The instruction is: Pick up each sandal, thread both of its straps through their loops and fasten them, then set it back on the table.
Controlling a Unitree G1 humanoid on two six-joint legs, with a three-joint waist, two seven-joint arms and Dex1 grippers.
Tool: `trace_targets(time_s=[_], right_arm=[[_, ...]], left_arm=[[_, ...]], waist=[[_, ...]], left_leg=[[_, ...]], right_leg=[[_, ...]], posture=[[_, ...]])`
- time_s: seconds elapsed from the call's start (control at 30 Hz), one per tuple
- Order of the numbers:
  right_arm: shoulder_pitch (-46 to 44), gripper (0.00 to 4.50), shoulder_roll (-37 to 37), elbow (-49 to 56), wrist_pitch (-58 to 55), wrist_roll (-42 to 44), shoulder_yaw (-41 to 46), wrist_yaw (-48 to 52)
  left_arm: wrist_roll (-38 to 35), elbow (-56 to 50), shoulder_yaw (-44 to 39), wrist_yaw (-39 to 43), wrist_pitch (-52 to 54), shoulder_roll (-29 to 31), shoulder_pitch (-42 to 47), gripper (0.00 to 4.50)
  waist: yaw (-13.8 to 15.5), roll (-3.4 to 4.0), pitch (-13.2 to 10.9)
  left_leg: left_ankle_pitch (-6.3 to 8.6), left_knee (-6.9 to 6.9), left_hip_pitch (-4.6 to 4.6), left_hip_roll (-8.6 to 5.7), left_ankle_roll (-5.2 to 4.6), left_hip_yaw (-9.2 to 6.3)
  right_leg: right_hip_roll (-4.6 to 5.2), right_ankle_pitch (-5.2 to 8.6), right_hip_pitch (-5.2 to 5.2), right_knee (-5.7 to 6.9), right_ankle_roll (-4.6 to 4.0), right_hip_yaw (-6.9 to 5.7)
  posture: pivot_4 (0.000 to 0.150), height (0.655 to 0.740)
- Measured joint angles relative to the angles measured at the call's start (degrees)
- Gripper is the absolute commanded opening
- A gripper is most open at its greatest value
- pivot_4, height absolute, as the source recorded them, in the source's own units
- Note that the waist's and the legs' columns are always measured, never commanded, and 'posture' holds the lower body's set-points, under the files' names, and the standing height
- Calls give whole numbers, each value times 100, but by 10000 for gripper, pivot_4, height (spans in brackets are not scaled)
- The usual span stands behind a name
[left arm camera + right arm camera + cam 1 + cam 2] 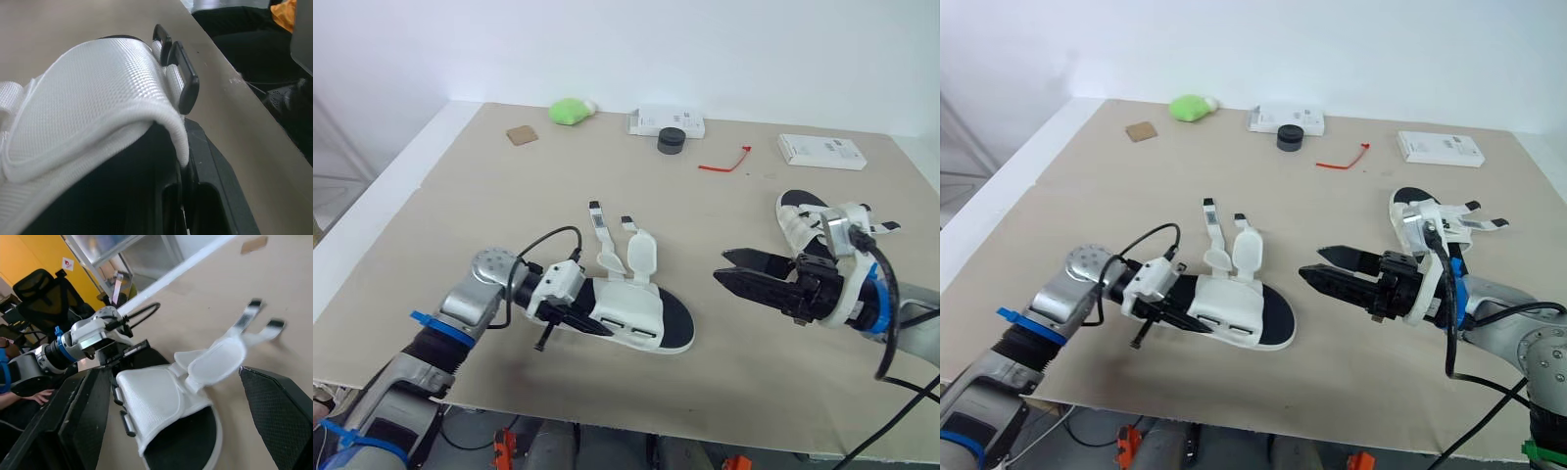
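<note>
Beige laminate table [460, 215], viewed from its 6 o'clock edge, carrying the items below

1. Near sandal [641, 311]: white mesh upper on a black sole, at about 6 o'clock from the table's middle, toe toward 3 o'clock. Both straps [597, 223] lie open, spread toward 12 o'clock. The black loops [188, 83] on its side stand empty.
2. Second sandal [800, 217]: same make, at about 3 o'clock, partly hidden behind the right arm. Strap ends jut toward 3 o'clock; whether they are threaded cannot be told.
3. Left gripper [570, 315]: at the near sandal's 9 o'clock end, and it appears clamped on the upper's side edge by the loops, the mesh lying right over its finger in the left wrist view.
4. Right gripper [724, 267]: fingers spread apart, holding nothing, just off the near sandal's toe at 3 o'clock and aimed at it.
5. Two white boxes, one at 12 o'clock [666, 120], one at 2 o'clock [820, 150].
6. Green lump [573, 110] at 11 o'clock.
7. Black puck [672, 141], just beside the 12 o'clock box.
8. Brown card square [521, 135], near the green lump.
9. Red tie [724, 164], between the puck and the 2 o'clock box.

Progress, as judged: early. The near sandal is in hand, but neither strap is threaded or fastened. Both straps, the set-down, and probably the second sandal remain to be done
</note>
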State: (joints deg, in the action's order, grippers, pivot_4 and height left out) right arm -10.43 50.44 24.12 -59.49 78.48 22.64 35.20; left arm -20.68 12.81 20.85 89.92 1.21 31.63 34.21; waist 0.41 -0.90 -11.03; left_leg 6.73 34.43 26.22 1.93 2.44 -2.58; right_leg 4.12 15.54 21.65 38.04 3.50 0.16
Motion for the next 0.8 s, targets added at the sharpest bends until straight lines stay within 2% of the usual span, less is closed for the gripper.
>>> trace_targets(time_s=[0.3,0.47,0.57,0.6,0.63,0.67,0.73,0.8], right_arm=[[-237,45000,146,-310,-64,-82,-153,256],[-67,45000,337,-177,386,-1084,-556,944],[19,36821,559,-273,891,-2050,-1097,1505],[28,31416,566,-321,987,-2194,-1158,1604],[24,27282,770,-706,1437,-2844,-1480,2073],[16,22751,796,-817,1553,-3006,-1562,2195],[-47,17814,831,-1005,1740,-3278,-1745,2418],[-259,8056,846,-1240,2036,-3703,-2062,2771]], left_arm=[[213,-19,-108,-641,510,-505,-25,594],[267,10,-109,-645,617,-614,27,594],[288,24,-100,-422,506,-595,27,0],[289,32,-99,-383,491,-594,28,0],[282,196,-98,-177,382,-617,90,0],[283,257,-96,-128,351,-622,114,0],[299,433,-91,-37,261,-650,201,0],[363,744,-96,55,115,-740,373,0]], waist=[[7,9,5],[2,12,7],[0,14,8],[1,14,8],[1,14,8],[0,14,8],[-2,19,11],[-4,26,12]], left_leg=[[-4,7,-1,-1,-6,-1],[-4,7,-1,-1,-7,0],[-4,5,0,-1,-7,1],[-4,4,0,-1,-7,1],[-4,5,0,-2,-6,1],[-4,5,0,-2,-6,2],[-4,5,-2,0,-7,2],[-11,6,-3,1,-16,2]], right_leg=[[-3,9,-3,0,36,1],[-3,12,0,0,42,3],[-3,13,4,0,40,3],[-3,13,4,0,40,3],[-3,14,4,0,40,3],[-3,14,5,0,40,3],[-5,12,6,0,40,3],[-6,4,9,1,39,3]], posture=[[1500,7400],[1500,7400],[1500,7400],[1500,7400],[1500,7400],[1500,7400],[1500,7400],[1500,7400]])
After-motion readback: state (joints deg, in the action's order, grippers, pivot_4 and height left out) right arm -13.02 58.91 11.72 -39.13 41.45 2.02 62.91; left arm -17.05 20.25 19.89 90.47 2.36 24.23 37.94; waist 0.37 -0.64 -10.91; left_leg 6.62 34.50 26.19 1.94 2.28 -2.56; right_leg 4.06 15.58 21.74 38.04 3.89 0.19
